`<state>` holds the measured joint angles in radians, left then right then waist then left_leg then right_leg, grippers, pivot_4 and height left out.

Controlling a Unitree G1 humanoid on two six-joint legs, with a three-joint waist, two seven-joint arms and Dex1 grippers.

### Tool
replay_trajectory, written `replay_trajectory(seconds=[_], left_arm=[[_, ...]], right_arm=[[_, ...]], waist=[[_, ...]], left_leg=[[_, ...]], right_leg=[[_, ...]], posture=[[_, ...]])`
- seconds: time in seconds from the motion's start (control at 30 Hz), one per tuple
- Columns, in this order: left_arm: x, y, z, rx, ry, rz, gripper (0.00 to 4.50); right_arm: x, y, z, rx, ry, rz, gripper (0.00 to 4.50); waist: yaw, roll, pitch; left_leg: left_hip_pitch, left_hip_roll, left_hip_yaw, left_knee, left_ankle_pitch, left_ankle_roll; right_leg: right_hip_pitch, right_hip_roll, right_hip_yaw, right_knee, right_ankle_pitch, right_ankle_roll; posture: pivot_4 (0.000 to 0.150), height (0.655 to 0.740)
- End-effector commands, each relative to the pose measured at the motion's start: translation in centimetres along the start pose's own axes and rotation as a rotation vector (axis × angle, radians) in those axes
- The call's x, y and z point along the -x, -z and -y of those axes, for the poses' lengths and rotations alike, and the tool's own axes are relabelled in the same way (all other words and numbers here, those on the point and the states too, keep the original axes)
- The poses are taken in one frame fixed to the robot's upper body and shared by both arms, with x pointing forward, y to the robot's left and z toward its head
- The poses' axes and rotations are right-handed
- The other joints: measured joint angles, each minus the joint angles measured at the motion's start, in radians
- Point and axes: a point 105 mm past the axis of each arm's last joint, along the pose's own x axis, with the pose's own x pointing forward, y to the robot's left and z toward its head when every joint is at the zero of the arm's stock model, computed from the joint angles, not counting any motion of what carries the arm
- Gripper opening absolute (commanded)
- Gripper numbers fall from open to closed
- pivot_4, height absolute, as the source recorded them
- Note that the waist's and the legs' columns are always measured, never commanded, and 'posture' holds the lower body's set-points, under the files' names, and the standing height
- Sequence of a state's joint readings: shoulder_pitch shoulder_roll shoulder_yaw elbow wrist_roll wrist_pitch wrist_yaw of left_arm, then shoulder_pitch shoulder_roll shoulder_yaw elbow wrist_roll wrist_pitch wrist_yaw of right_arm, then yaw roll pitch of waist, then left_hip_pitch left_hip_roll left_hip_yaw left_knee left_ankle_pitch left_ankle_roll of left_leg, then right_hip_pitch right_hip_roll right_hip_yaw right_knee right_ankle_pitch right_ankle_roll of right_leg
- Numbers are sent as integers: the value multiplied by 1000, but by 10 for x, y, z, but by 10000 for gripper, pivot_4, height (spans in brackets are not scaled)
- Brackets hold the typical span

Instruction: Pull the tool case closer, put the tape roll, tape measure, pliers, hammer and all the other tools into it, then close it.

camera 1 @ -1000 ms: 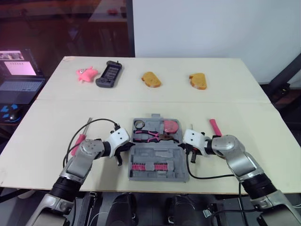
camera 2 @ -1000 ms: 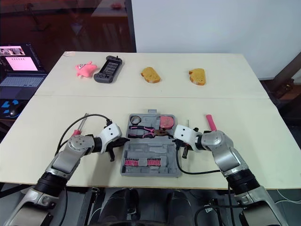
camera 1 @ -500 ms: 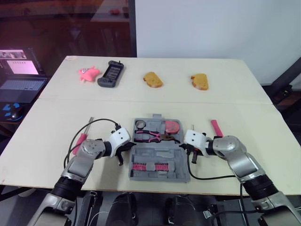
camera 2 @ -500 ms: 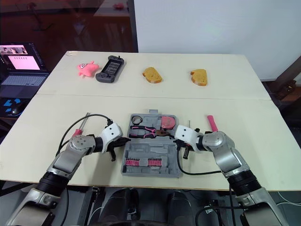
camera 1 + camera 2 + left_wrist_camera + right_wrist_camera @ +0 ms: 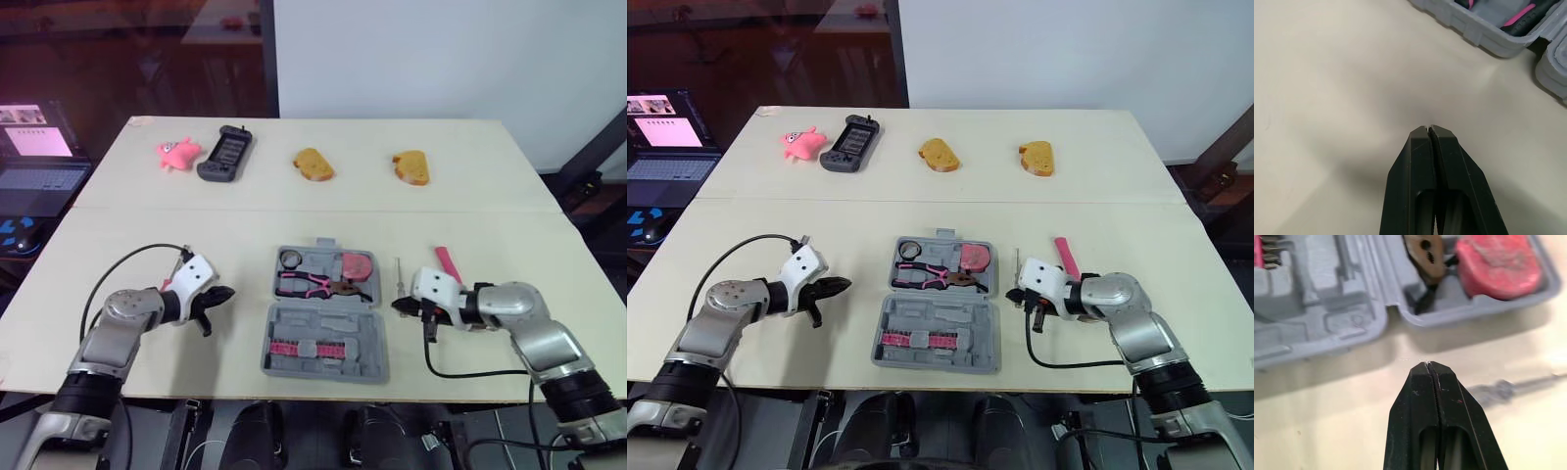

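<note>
Left eye view shows my left claw [image 5: 223, 293] pinched closed on nothing at nine o'clock of the open tool case [image 5: 328, 323], which sits near me within reach, and my right claw [image 5: 397, 305], likewise closed and empty, at three o'clock, probably placed to fetch the pink-handled tool [image 5: 448, 263] beyond.

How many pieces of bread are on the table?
2. One bread piece sits on the far side of the table, near the middle; the other bread piece sits to its right.

light: bright, even, overhead | shadows: soft, faint, along tool case [image 5: 328, 323] edges
</note>
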<state>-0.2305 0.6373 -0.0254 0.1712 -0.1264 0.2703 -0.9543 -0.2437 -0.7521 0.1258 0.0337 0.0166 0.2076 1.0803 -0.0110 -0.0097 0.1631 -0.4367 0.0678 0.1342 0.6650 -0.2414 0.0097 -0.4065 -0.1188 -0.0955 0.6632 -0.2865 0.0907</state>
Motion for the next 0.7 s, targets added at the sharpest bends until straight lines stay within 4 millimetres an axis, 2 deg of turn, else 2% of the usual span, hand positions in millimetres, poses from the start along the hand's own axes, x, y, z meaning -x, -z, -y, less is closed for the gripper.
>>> replay_trajectory(seconds=[0.03,0.17,0.47,0.7], left_arm=[[-2,-17,16,-27,74,78,665],[-12,-18,26,-37,108,86,665],[-41,-25,40,-105,192,84,665],[-56,-31,50,-114,252,89,665]], right_arm=[[6,-2,4,17,13,11,0],[-4,2,-3,27,-15,-9,0],[-26,-1,-7,57,-49,-13,0],[-37,-7,-7,77,-71,4,0]], waist=[[0,0,0],[0,0,0],[0,0,0],[3,0,0]], left_leg=[[0,0,0,0,0,0],[0,-1,0,0,0,0],[0,-1,0,0,0,0],[0,-1,1,0,1,-1]], right_leg=[[0,0,0,0,0,0],[0,0,0,0,0,0],[0,0,0,0,0,0],[0,1,0,0,0,0]], posture=[[1500,7188],[1500,7188],[1500,7188],[1500,7188]])
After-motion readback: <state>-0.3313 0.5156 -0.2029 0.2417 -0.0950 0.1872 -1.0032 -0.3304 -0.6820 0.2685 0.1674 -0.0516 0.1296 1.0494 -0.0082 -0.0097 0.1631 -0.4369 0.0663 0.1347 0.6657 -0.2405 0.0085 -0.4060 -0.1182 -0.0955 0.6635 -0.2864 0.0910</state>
